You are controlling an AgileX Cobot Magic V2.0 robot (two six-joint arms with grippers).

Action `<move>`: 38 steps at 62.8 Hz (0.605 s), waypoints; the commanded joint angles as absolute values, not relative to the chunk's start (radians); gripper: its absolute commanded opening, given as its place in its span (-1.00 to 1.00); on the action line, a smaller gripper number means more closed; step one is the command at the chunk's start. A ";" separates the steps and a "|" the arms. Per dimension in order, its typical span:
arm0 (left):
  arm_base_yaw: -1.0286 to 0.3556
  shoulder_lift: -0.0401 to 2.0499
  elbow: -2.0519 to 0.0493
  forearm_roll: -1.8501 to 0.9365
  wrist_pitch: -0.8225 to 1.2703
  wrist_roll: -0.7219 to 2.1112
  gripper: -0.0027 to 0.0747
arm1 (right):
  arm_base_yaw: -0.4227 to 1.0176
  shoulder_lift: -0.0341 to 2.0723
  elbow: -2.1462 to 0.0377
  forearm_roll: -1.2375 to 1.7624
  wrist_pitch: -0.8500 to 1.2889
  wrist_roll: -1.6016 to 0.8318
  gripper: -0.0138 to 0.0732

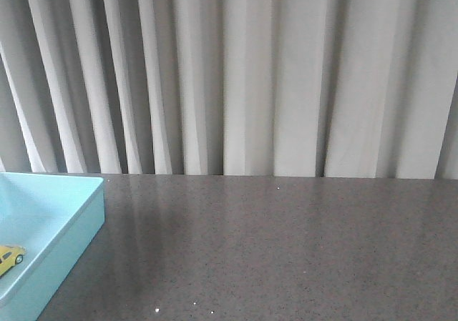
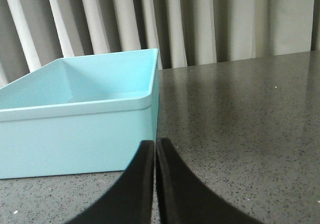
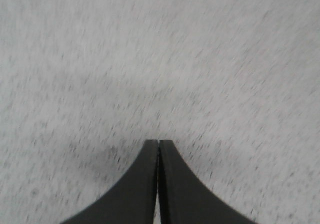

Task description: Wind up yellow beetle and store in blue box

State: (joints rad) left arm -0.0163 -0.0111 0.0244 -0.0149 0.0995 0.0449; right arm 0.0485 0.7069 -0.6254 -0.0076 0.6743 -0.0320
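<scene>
The yellow beetle (image 1: 10, 258) lies inside the blue box (image 1: 71, 224) at the far left edge of the front view, only partly in frame. The blue box also shows in the left wrist view (image 2: 80, 129), its near wall just beyond my left gripper (image 2: 156, 143), which is shut and empty, low over the table beside the box's corner. The beetle is hidden in that view. My right gripper (image 3: 158, 143) is shut and empty over bare speckled tabletop. Neither gripper shows in the front view.
The dark grey speckled table (image 1: 286, 242) runs to a far edge in front of a pale pleated curtain (image 1: 250, 71). A few small white specks (image 1: 157, 309) lie on the table near the box.
</scene>
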 commanded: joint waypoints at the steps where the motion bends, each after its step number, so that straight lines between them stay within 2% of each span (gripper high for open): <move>1: -0.023 -0.028 0.017 -0.024 0.018 0.037 -0.95 | 0.018 0.587 -0.549 -0.010 0.441 -0.027 -0.70; 22: -0.023 -0.028 0.017 -0.024 0.018 0.037 -0.95 | -0.007 0.142 -0.088 0.009 0.000 -0.016 -0.70; 31: -0.023 -0.028 0.017 -0.024 0.018 0.037 -0.95 | -0.007 0.032 0.030 0.010 -0.054 -0.014 -0.70; 38: -0.023 -0.028 0.017 -0.024 0.018 0.037 -0.95 | -0.007 -0.024 0.031 0.008 -0.007 -0.014 -0.70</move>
State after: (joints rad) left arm -0.0163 -0.0111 0.0244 -0.0149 0.0995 0.0449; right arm -0.0007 0.0031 0.0268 0.0099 0.0630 -0.0156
